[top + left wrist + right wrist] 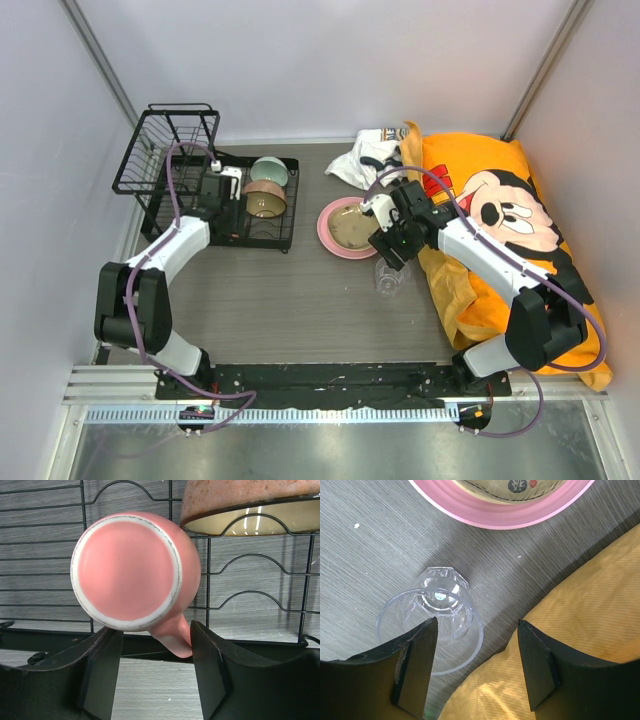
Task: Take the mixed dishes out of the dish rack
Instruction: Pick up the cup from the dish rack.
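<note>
The black wire dish rack [165, 150] stands at the back left; its lower tray [45, 555] holds a mint-green bowl [268, 170], a pink mug [263, 187] and a tan bowl [265, 206]. My left gripper [238, 187] is open at the mug [130, 570], which lies on its side with its base toward me. The mug's handle [172, 637] hangs between the fingers and touches the right finger [210, 660]. The pink plate [330, 235] lies on the table with the tan dish [350, 230] in it. My right gripper [390, 256] is open above the upright clear glass cup [388, 282], which shows by the left finger in the right wrist view [432, 625].
A yellow Mickey Mouse cloth [500, 220] covers the right side and reaches the cup's edge [560, 605]. A crumpled white cloth [365, 155] lies behind the plate. A speckled bowl [250, 500] sits in the rack just right of the mug. Enclosure walls stand on three sides.
</note>
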You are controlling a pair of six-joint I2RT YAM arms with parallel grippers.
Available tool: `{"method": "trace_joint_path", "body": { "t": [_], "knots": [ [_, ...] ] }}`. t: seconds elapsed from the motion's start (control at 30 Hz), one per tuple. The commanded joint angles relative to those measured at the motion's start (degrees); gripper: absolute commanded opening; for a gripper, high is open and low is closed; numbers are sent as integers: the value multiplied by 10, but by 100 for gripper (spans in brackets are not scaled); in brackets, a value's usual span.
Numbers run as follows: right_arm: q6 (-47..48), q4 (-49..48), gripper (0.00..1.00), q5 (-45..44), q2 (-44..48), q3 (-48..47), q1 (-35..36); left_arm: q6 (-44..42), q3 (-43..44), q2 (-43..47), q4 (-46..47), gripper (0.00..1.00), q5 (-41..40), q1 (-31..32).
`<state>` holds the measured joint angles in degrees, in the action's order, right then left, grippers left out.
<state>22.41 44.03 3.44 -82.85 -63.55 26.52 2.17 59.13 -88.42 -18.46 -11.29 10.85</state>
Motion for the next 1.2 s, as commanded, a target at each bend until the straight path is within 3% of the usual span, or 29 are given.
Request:
{"method": "trace_joint_path", "body": {
  "t": [0.0,0.73,1.17],
  "knots": [
    [8,-19,69,7,11,4,2,-20,20,-13,26,59,-13,-6],
    [11,-28,69,10,-1,11,3,-76,28,-27,54,48,-65,0],
    [11,-39,69,17,3,26,2,-42,12,-29,37,31,-28,0]
  ]
}}
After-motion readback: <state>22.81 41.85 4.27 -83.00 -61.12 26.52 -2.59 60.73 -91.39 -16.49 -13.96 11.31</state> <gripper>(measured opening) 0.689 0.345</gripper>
